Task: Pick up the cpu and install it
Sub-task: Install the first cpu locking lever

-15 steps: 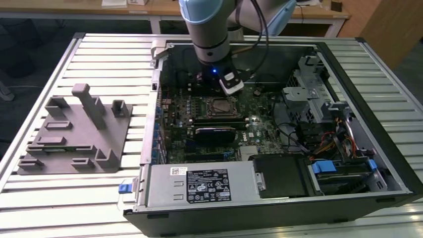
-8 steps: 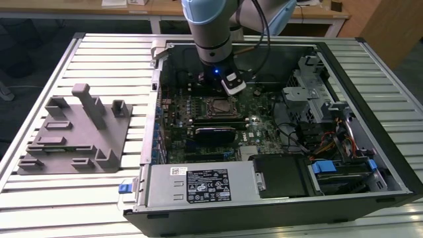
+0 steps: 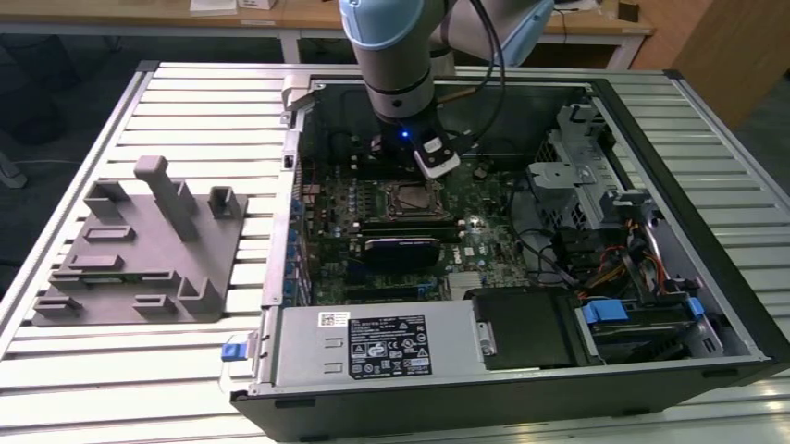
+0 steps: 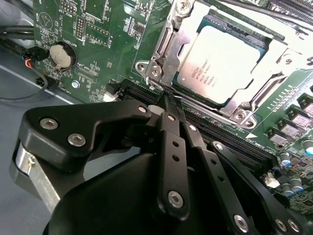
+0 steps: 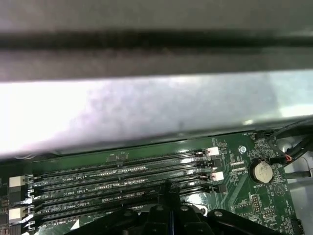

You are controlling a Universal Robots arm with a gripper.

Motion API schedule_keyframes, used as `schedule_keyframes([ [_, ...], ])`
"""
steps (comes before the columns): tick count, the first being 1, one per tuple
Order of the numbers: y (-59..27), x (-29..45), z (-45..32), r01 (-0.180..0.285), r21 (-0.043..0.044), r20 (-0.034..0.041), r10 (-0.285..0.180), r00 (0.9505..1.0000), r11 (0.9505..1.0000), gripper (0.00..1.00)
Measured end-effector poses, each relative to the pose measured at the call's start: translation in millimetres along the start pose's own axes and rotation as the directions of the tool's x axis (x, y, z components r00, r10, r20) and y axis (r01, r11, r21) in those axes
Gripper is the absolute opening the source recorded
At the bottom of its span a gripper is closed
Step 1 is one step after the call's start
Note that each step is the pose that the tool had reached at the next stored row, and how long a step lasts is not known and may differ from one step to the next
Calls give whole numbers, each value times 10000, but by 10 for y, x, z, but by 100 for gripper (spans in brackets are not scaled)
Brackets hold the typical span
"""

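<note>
Your gripper (image 4: 168, 98) is pinched shut and empty, its tips just beside the socket (image 4: 161, 58) corner. The cpu (image 4: 222, 63) already sits inside the socket. Drifting lower could scrape the memory slots (image 4: 215, 125).

You'll find a few short lines of dark print on the cpu (image 4: 222, 66), a thin square chip with a pale silvery metal top; none is clear enough to read. A black label (image 3: 388, 347) with white print and a white barcode sticker (image 3: 333, 319) sit on the grey metal power supply box (image 3: 309, 361). Tiny white lettering runs beside the long black memory slots (image 5: 117, 177) on the green circuit board (image 5: 239, 196), only partly readable.
</note>
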State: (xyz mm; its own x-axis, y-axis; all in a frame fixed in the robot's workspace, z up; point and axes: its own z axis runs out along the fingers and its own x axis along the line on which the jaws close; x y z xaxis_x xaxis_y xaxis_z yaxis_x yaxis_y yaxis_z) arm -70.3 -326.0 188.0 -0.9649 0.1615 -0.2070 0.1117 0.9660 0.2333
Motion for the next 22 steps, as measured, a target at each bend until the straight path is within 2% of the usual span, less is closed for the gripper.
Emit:
schedule_keyframes([
  [7,6,-10,-42,-3,-22,-3,3,10000,10000,11],
  [9,-2,-11,-43,-16,-68,-11,16,10000,10000,11],
  [13,-24,-12,-34,-54,-217,-28,53,10000,9997,11],
  [18,-52,-15,-24,-67,-271,-33,66,10000,9996,11],
  [22,-81,-25,-23,-89,-357,-45,87,10000,9993,11],
])
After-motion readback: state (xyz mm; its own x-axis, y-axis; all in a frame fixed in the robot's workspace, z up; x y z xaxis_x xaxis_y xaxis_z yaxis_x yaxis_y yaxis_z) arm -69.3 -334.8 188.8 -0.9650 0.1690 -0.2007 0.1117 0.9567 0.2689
